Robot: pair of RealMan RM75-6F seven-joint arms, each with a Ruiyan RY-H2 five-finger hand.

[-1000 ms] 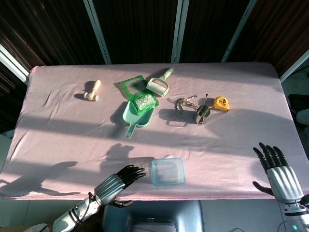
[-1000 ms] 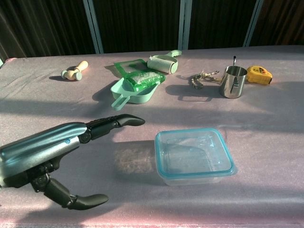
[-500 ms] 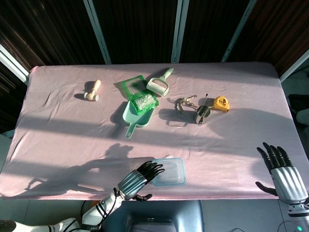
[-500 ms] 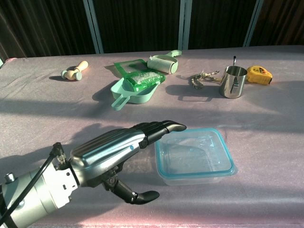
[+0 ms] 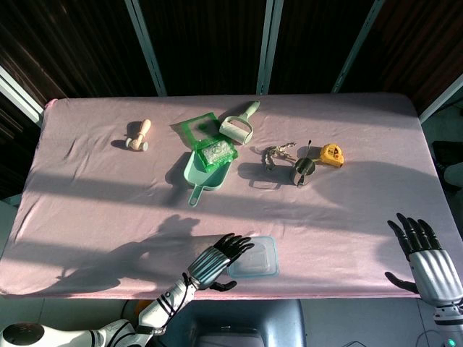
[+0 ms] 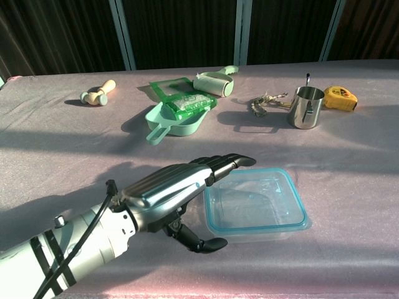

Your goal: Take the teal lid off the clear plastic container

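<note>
The clear plastic container (image 6: pixel 255 205) sits near the front edge of the pink worktop (image 6: pixel 349 174), in the lower centre of the chest view, with the teal lid (image 6: pixel 293 202) seated on its rim, so the removal is judged not yet begun. The left hand (image 6: pixel 177 187) lies immediately to the left of the box, palm down, its fingers (image 6: pixel 227 163) extended close together and reaching rightward over the upper-left corner of the lid, while the thumb (image 6: pixel 199 240) hangs apart below, by the lower-left corner; it holds nothing, and whether the fingertips touch the lid cannot be told. The box is nearly square, its sides roughly parallel to the worktop's edge, so no long axis matters much. The right hand (image 5: pixel 427 256) shows only in the head view, lower right, fingers spread and empty, well apart from the box; the left is clearly the nearer. The head view gives the plan: hand overlapping the left part of the lid (image 5: pixel 264 256). The chest view alone shows the thumb below the fingers and the box's clear wall.
</note>
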